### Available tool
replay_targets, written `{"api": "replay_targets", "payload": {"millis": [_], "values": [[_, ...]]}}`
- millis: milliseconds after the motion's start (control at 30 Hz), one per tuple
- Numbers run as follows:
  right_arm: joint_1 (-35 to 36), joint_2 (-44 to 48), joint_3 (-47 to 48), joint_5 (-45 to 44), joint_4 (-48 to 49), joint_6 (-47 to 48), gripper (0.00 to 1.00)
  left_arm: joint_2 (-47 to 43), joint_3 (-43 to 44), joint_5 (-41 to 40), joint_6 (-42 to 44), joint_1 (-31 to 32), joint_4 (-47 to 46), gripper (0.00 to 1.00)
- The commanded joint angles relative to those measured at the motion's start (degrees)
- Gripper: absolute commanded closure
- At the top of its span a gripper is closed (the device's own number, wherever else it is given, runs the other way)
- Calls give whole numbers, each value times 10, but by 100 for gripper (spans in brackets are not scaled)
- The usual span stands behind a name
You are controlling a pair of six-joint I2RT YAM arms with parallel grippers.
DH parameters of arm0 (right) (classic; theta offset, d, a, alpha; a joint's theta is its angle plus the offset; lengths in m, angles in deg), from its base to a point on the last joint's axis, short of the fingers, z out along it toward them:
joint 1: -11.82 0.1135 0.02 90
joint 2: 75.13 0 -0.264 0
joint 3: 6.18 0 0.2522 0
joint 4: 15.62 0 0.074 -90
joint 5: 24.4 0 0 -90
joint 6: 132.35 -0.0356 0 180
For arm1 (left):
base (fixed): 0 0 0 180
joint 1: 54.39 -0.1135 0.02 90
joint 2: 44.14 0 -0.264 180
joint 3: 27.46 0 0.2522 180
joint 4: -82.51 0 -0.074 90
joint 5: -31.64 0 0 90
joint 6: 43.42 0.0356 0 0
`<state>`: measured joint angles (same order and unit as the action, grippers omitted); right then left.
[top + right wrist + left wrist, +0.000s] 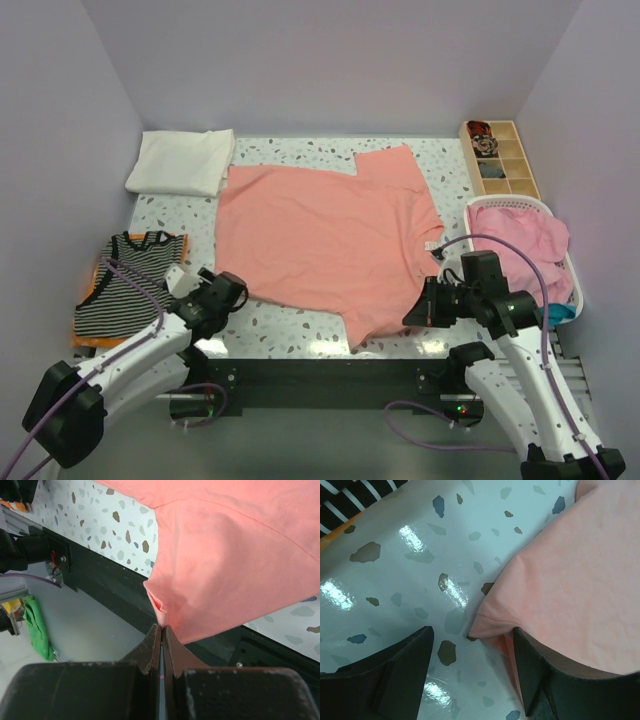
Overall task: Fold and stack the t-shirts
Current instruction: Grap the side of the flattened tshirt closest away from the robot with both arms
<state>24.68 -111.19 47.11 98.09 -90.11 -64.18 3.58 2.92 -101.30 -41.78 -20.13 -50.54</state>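
The right gripper point(162, 626) pinched the lower-right hem of the salmon t-shirt point(320, 235); the left gripper point(472, 635), jaws spread at its lower-left corner, likely needed a matching pinch before folding.

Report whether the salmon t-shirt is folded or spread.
Spread: the salmon t-shirt lies open across the table, one edge pinched by the right end effector.

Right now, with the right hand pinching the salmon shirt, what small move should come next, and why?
Probably close the left hand on the corner of the salmon shirt. That corner lies in the gap between its open fingers, against one, and the right hand is shut on the near edge; both would then hold it for folding.
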Motion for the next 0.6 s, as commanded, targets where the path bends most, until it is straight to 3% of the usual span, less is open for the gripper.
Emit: {"api": "replay_targets", "payload": {"millis": [0, 200, 300, 433, 567], "values": [[1, -4, 4, -2, 19, 4, 100, 18, -12, -49, -27, 3, -48, 30], [1, -13, 1, -1, 25, 3, 100, 62, -13, -67, -15, 3, -97, 36], [2, -17, 5, 0, 29, 0, 100, 90, -8, -75, 3, 3, -129, 50], [1, -19, 6, -2, 32, -5, 100, 129, 14, -89, 49, 2, -160, 78], [2, -21, 3, -5, 38, -9, 100, 147, 49, -111, 88, 2, -164, 96]]}}
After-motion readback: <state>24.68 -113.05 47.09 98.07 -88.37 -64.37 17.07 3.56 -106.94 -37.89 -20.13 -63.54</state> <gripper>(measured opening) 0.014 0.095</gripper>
